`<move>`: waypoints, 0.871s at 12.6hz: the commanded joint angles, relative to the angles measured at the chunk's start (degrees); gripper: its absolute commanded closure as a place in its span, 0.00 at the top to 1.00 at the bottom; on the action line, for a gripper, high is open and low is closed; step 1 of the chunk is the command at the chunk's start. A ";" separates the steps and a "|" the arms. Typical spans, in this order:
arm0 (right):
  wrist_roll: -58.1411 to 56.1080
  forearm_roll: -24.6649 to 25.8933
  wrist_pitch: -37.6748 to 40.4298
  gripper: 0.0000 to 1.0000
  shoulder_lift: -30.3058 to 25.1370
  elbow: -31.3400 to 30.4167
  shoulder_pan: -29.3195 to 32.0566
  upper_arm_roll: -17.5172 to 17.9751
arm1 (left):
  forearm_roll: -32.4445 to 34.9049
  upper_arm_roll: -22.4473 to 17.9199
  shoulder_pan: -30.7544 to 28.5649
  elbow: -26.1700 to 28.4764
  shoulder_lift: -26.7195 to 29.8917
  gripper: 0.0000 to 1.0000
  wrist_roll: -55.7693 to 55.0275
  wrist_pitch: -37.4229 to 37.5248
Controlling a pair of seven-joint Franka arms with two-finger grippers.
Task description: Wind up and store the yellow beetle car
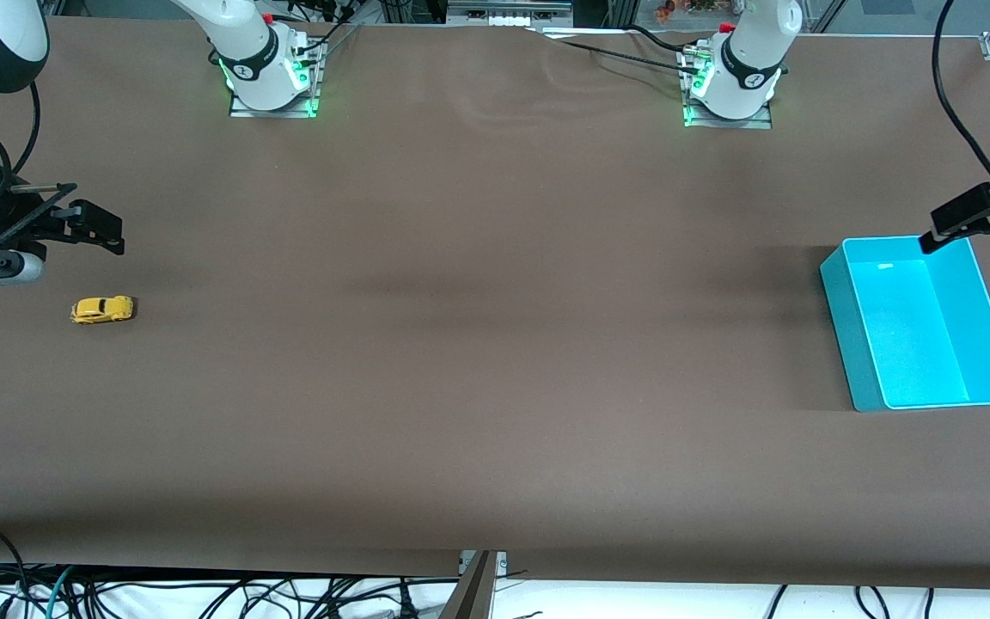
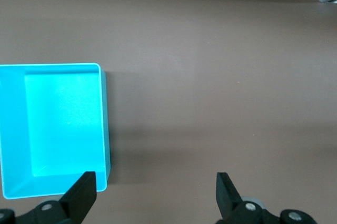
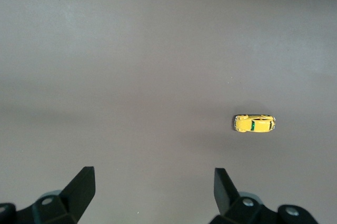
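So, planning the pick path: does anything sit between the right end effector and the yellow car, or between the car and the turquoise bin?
Nothing visible. The right end effector hangs open near the yellow beetle car, and only bare table separates the car from the turquoise bin.

Brown cloth-covered table (image 1: 495, 361), black cables (image 1: 203, 597) (tangled) on white floor

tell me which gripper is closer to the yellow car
Right. The right gripper hangs open close by the yellow beetle car; the left gripper, also open, is over the turquoise bin at the table's left-arm end.
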State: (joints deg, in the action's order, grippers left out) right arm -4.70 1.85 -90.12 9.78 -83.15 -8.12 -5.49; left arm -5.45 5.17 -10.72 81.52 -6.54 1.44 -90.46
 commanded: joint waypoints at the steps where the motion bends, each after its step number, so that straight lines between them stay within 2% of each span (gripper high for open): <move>1: -0.22 0.35 0.30 1.00 0.59 1.32 -0.23 -0.49 | -1.23 0.10 -4.11 -1.37 -0.58 1.00 0.40 0.82; 6: 0.04 0.26 0.30 1.00 0.59 1.32 -0.23 -0.49 | -0.97 0.19 -4.31 -1.37 -1.98 1.00 0.93 0.64; 11: 0.04 0.18 0.30 1.00 0.59 1.32 -0.23 -0.49 | 2.28 0.45 -4.13 -0.84 -3.13 1.00 0.93 1.08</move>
State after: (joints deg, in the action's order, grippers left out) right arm -4.69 1.84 -90.12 9.80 -83.15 -8.12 -5.68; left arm -4.64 5.27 -14.89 81.53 -9.34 1.54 -90.40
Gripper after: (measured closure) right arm 0.000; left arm 0.000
